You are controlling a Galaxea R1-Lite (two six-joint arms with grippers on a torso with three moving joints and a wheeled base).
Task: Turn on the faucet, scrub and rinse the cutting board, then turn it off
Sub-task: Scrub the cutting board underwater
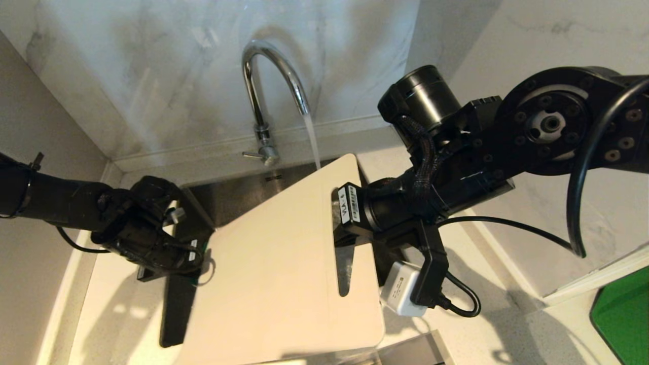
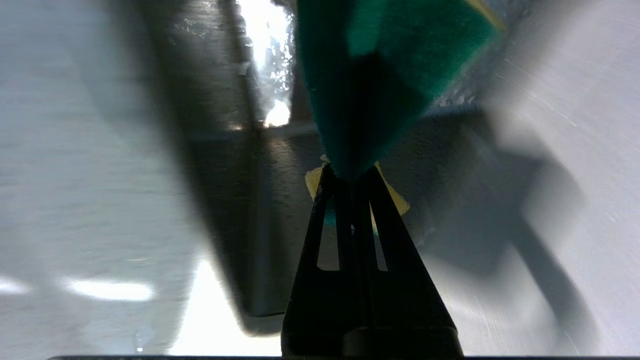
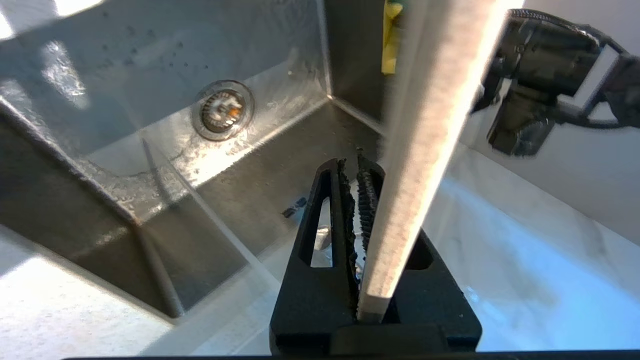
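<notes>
Cutting board point(image 1: 276, 263): tilted over the sink point(image 3: 150, 125), stream from the faucet point(image 1: 263, 96) hitting its 12 o'clock edge.
Right tool point(image 3: 357, 170): clamped on the board's edge; wet plastic may slip.
Left tool point(image 2: 350, 175): pinching the green sponge point(image 2: 385, 75) at 9 o'clock; hard scrubbing could twist the board loose.

Cutting board point(image 1: 274, 274) near edge cut off; sink point(image 1: 238, 195) mostly hidden

A steel sink point(image 3: 150, 165) with a round drain point(image 3: 222, 108) fills the left of the right wrist view; a marbled wall point(image 1: 167, 61) spans the top of the head view, a bright green flat object point(image 1: 626, 317) lower right
</notes>
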